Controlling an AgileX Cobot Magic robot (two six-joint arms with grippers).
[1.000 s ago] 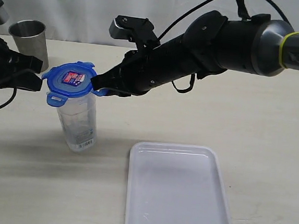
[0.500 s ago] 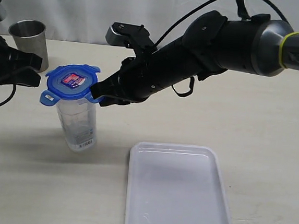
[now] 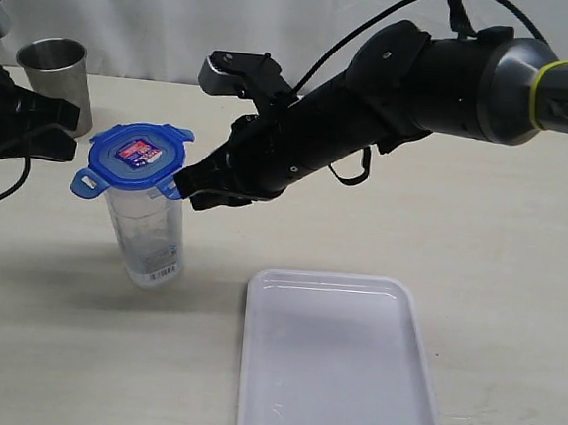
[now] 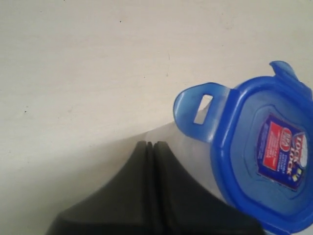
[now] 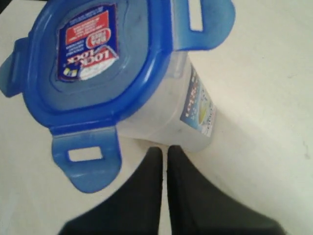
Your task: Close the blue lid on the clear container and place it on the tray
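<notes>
The small rounded-square blue plastic lid (image 3: pixel 135 152) sits on top of the tall transparent plastic canister (image 3: pixel 148 235). The canister stands on the pale table (image 3: pixel 516 292), to the left of and beyond the flat white rectangular tray (image 3: pixel 340 367).

The flaps (image 5: pixel 85 156) that show stick outward, so latching looks unfinished, and the move onto the tray is still to do.

The left gripper (image 4: pixel 152 147), on the canister's left, and the right gripper (image 5: pixel 163 151), close at its right, both have their jaws pressed together and hold nothing.

I cannot tell whether the right tips touch the canister, nor whether the lid is seated all round.
</notes>
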